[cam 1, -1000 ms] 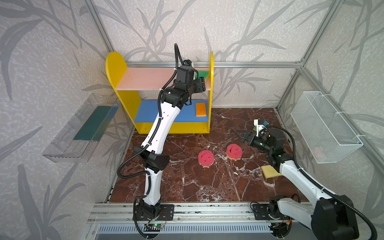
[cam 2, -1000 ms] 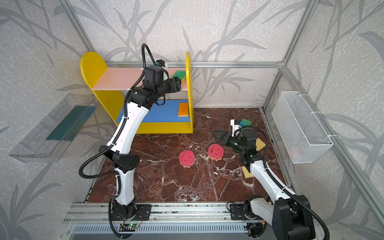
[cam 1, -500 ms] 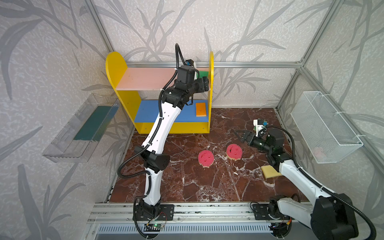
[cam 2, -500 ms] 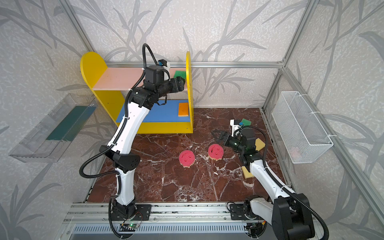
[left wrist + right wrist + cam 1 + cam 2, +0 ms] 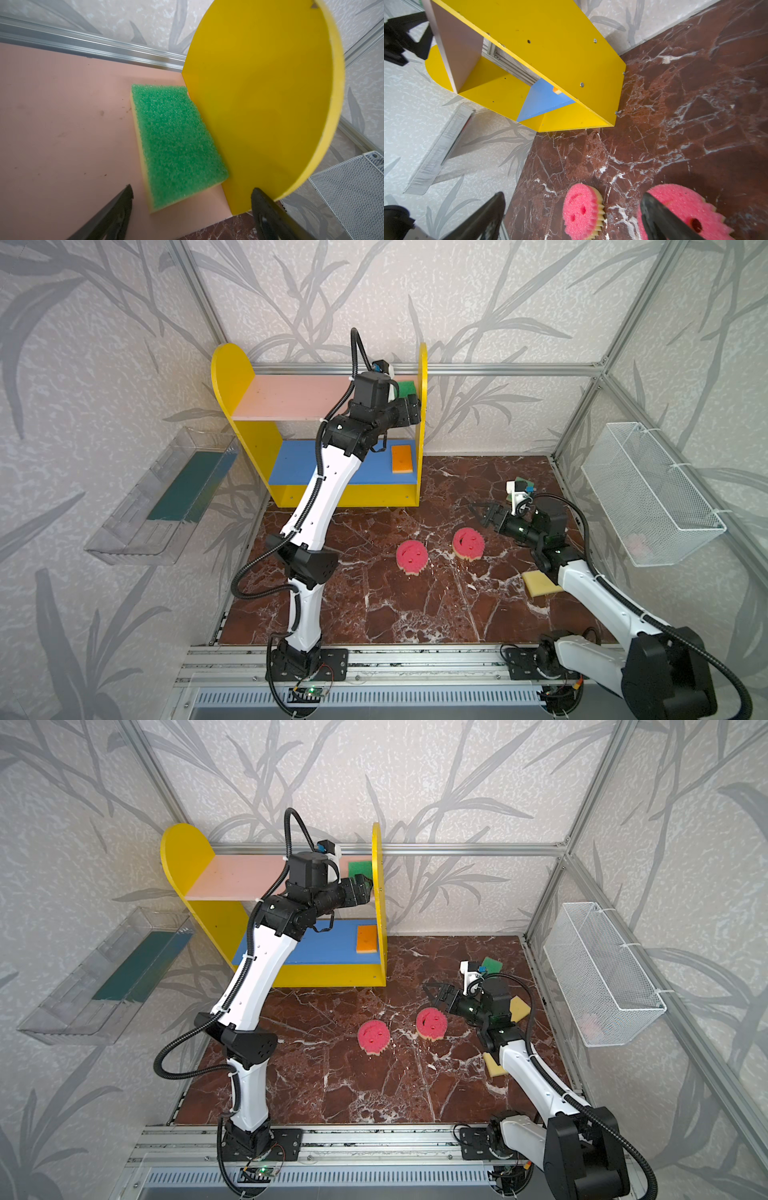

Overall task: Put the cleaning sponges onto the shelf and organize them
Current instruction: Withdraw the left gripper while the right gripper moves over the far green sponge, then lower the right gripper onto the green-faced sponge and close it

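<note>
Green-faced sponge [image 5: 176,135] flat on pink board [image 5: 291,398] of shelf [image 5: 232,377], against right panel [image 5: 259,104]; left gripper [image 5: 192,188] just short, jaws wide, empty. Orange-faced sponge [image 5: 402,458] on blue board [image 5: 299,466]. Two pink smiley sponges [image 5: 411,556] on floor [image 5: 374,605]; right gripper [image 5: 478,514] beside them, wide, empty.

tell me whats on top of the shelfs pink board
A green-faced sponge lies flat at the right end of the pink board, against the yellow side panel. The open left gripper hovers before it. In both top views the left arm covers part of the board.
</note>
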You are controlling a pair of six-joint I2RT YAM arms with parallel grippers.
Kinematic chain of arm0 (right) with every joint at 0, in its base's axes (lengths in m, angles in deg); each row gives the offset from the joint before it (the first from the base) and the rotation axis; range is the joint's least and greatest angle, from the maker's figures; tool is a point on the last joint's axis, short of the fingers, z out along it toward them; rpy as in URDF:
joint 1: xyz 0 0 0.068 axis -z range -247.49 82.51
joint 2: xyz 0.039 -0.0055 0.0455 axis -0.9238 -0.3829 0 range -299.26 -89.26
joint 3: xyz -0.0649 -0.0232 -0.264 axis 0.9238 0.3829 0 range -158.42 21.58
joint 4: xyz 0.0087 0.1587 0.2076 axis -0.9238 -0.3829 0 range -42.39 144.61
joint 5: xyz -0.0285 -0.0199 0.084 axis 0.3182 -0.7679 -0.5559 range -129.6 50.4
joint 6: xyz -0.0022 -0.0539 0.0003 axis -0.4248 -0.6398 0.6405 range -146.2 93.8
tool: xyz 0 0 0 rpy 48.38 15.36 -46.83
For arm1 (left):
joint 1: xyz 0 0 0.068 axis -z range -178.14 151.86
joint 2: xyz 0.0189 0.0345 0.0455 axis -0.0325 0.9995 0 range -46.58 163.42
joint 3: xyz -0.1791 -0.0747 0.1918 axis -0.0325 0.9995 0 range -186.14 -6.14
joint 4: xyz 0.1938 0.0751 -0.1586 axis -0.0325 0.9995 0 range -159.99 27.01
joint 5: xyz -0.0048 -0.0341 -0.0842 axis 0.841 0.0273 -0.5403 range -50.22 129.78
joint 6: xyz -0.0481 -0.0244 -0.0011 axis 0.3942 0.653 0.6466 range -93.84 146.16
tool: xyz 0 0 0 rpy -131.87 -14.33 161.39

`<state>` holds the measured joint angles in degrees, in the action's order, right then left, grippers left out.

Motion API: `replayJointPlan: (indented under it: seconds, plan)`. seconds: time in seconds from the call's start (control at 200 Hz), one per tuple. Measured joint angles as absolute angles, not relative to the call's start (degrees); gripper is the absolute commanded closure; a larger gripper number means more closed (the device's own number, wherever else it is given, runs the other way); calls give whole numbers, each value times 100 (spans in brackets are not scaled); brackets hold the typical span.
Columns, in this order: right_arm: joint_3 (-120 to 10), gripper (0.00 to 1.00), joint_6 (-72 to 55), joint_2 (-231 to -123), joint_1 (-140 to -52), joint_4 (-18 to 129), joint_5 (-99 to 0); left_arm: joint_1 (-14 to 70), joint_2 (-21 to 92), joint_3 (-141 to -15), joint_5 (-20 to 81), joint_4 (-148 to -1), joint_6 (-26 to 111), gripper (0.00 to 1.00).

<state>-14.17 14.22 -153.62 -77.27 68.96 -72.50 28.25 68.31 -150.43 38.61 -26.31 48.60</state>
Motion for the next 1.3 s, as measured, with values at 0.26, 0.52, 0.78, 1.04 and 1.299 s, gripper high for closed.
replayJointPlan:
  seconds: [0.26, 0.52, 0.78, 1.04, 1.299]
  plan:
    - [-2142, 1, 843, -15132, -7729, 5246, -6171, 2828, 5041, -12774, 4071, -3059, 4759, 1]
    - [-3170, 1, -14, -15458, -7677, 3981, -4877, 3024, 2772, -9515, 4303, -4274, 4980, 1]
    - [-4276, 1, -359, -16968, -7106, 3349, -4107, 3453, 2086, -6881, 4611, -5360, 5387, 1]
    - [-6020, 1, -392, -19082, -6778, 2986, -3694, 4014, 2248, -5194, 4926, -6613, 5658, 2]
    - [-7956, 1, -597, -21106, -6693, 2361, -3257, 4181, 2801, -4267, 4943, -7889, 5787, 3]
